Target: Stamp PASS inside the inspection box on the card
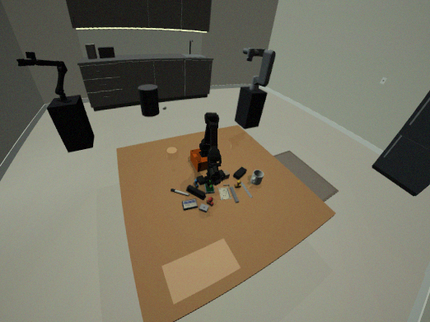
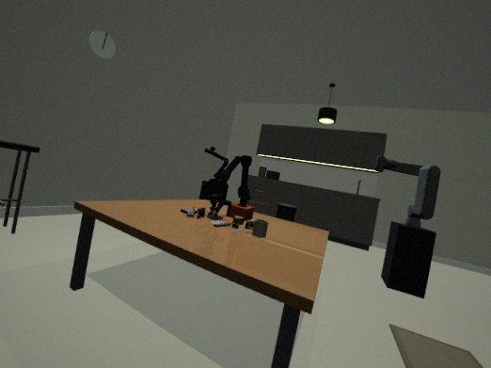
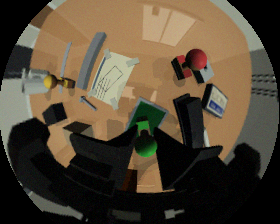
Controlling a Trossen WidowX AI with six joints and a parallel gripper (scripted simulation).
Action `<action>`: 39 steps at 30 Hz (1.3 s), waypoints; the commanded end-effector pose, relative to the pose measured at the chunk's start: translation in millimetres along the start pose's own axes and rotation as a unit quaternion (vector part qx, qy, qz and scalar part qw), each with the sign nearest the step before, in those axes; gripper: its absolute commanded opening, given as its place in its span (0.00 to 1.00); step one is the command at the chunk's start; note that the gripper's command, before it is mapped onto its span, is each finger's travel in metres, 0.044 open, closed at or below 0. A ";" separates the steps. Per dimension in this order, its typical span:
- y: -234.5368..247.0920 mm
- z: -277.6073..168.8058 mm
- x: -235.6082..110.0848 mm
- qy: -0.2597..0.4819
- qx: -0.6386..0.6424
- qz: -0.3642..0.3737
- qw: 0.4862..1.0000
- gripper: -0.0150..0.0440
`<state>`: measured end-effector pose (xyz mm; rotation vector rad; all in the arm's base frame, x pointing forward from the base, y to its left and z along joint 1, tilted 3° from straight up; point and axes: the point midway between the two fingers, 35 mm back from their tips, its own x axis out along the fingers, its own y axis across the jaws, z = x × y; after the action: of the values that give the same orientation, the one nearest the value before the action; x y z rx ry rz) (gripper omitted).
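Hand [image 3: 145,150] clamped on green PASS stamp [image 3: 145,145], fingers narrow around its knob, stamp base down over green ink pad [image 3: 149,117]; whether base touches pad cannot be told

All places given from ink pad [image 1: 210,189]:
- Card [image 1: 224,193] just beside, on the side away from the marker, lying flat with inspection box drawn on it; no print legible at this size
- Grey ruler [image 1: 234,194] along card's far edge, second grey bar [image 1: 246,190] beyond that, both well inside tabletop [image 1: 264,225] edges
- Red-knobbed stamp [image 1: 210,201] near, toward the front edge, grey block [image 1: 203,208] touching or just beside it
- Blue-faced box [image 1: 189,204] farther out on the same side, dark cylinder [image 1: 196,192] between it and pad
- White marker [image 1: 179,192] with a black end beyond cylinder
- Yellow-knobbed stamp [image 3: 55,82] and metal cup [image 1: 257,177] past the rulers; black block [image 1: 240,172] beside those
- Orange box [image 1: 198,159] behind pad, at arm's base

Things crowded in tightly around pad, only narrow gaps between neighbours. Wide bare wood toward front edge, broken only by pale rectangle [image 1: 200,269] near front corner. Small pale disc [image 1: 171,150] off toward back edge. Every edge of tabletop well apart from pad
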<state>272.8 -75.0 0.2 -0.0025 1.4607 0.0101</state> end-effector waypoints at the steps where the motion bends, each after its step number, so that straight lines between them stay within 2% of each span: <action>1: 0.2 0.4 -2.6 -0.001 0.000 0.001 1.000 0.25; 10: 0.0 0.8 -7.8 -0.001 0.000 0.001 1.000 0.25; 39: -0.4 2.3 -54.1 -0.001 0.000 0.001 1.000 0.25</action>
<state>268.7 -75.6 48.8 0.0029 1.4648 0.0061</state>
